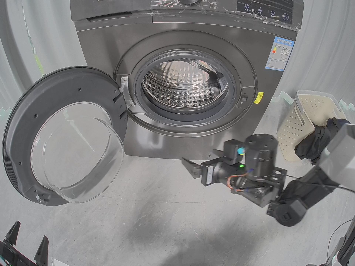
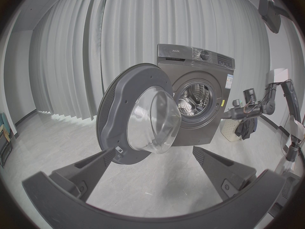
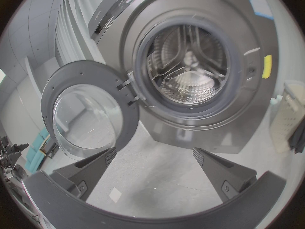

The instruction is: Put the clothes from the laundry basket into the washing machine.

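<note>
- We see our left gripper (image 2: 154, 148) and right gripper (image 3: 154, 150) spread wide, holding nothing;
- dark clothes (image 1: 318, 139), soft we think, hang on the holey cream laundry basket (image 1: 318, 106) beside the shiny grey washing machine (image 1: 111, 41).

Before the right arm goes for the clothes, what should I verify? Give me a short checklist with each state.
1. The washing machine door is open wide: ok.
2. The drum holds no clothes: ok.
3. The right end effector is open, empty: ok.
4. The left end effector is open, empty: ok.
5. The dark garment hangs over the laundry basket rim: ok.
6. More clothes inside it: cannot tell.
</note>
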